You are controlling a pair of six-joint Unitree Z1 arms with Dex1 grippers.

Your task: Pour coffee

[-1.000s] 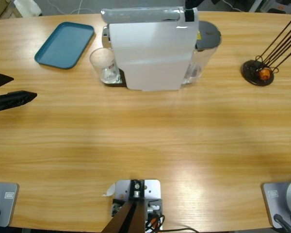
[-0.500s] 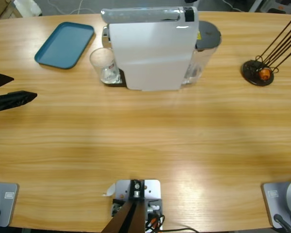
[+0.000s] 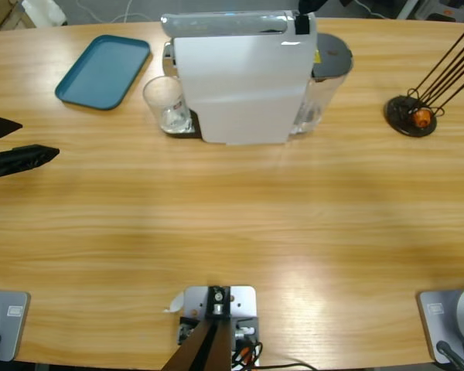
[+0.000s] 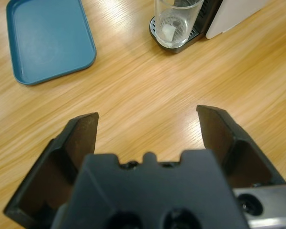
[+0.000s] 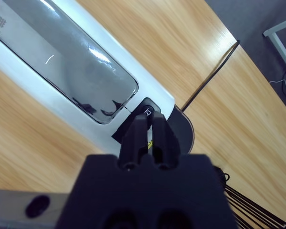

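Observation:
The white coffee machine (image 3: pixel 243 77) stands at the back middle of the table. A clear glass tumbler (image 3: pixel 166 104) sits on its drip tray to the left, also in the left wrist view (image 4: pixel 176 19). I see no light-brown coffee in the tumbler; its bottom looks clear. My left gripper (image 3: pixel 39 137) is at the table's left edge, open and empty (image 4: pixel 148 113), pointing towards the tumbler from well short of it. My right gripper (image 5: pixel 150 123) is shut, its tips at the black button (image 5: pixel 148 111) on the machine's top, and shows at the top edge (image 3: pixel 305 8).
A blue tray (image 3: pixel 104 69) lies empty at the back left (image 4: pixel 50 40). A black capsule stand (image 3: pixel 411 114) with thin rods and an orange capsule is at the right. The machine's grey water tank (image 3: pixel 329 58) sits on its right side. Bare wood fills the table's front half.

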